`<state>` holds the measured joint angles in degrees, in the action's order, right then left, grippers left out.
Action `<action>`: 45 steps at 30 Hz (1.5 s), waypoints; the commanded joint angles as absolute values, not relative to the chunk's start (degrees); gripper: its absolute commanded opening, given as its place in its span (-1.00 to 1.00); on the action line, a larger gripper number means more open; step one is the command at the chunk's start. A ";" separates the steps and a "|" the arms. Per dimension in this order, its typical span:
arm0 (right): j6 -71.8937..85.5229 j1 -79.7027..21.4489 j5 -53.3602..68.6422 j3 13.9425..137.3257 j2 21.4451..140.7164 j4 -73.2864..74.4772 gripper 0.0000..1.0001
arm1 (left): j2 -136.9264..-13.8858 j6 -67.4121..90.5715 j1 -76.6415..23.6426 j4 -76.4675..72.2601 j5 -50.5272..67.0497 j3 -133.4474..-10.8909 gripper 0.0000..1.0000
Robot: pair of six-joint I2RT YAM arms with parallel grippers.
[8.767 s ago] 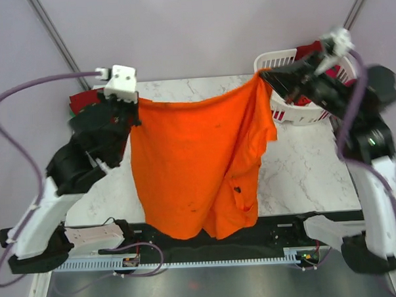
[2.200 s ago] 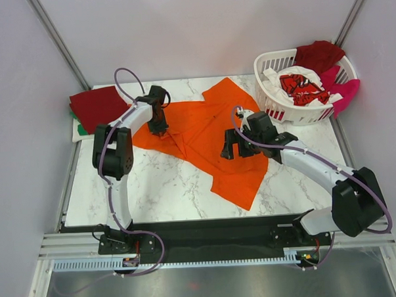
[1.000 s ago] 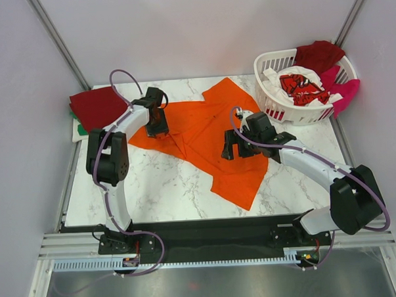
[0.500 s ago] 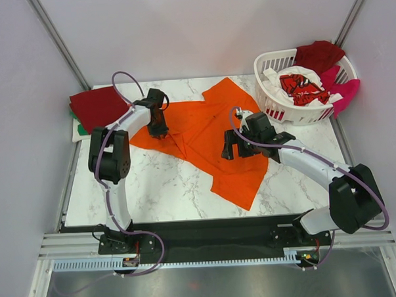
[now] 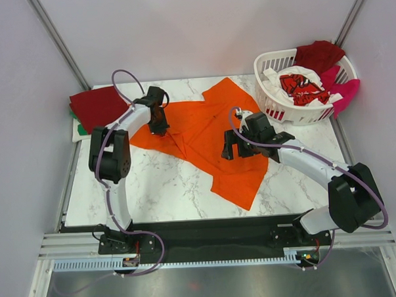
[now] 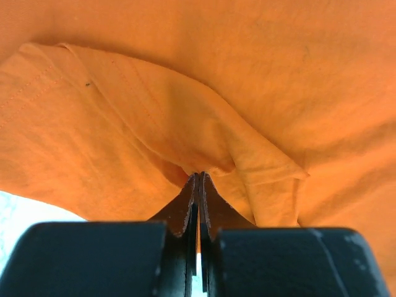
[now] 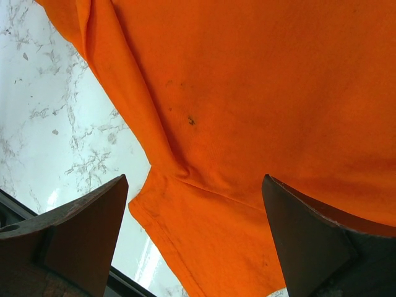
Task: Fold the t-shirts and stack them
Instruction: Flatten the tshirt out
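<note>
The left gripper (image 6: 198,177) is pinched tight on a small raised fold of the plain bright orange cloth t-shirt (image 5: 207,122), which lies spread but rumpled on the white marbled tabletop (image 5: 154,190) under both tools. The bite sits right at the tips, so a pull could slip it free or lift one layer only. The right gripper (image 7: 195,182) hangs wide apart just above the cloth, holding nothing; that side, unanchored, may drag along.
</note>
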<state>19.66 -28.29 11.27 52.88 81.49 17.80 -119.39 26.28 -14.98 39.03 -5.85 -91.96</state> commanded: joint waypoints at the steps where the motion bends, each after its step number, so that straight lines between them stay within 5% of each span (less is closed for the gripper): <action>1: 18.54 -28.48 9.58 52.65 81.39 16.44 0.96 | -111.55 24.87 -15.03 38.84 -4.92 -92.29 -0.95; 22: 22.14 -28.48 12.22 50.72 77.70 17.31 0.96 | -67.25 25.31 -13.62 61.07 -10.28 -61.36 -0.93; 35: 43.23 -28.56 6.50 27.36 50.47 27.77 0.96 | -61.61 27.60 -13.27 63.63 -3.25 -56.52 -0.94; 45: 52.63 -33.57 10.11 17.67 42.28 29.19 0.88 | -59.33 27.86 -13.27 62.93 -3.95 -55.99 -0.95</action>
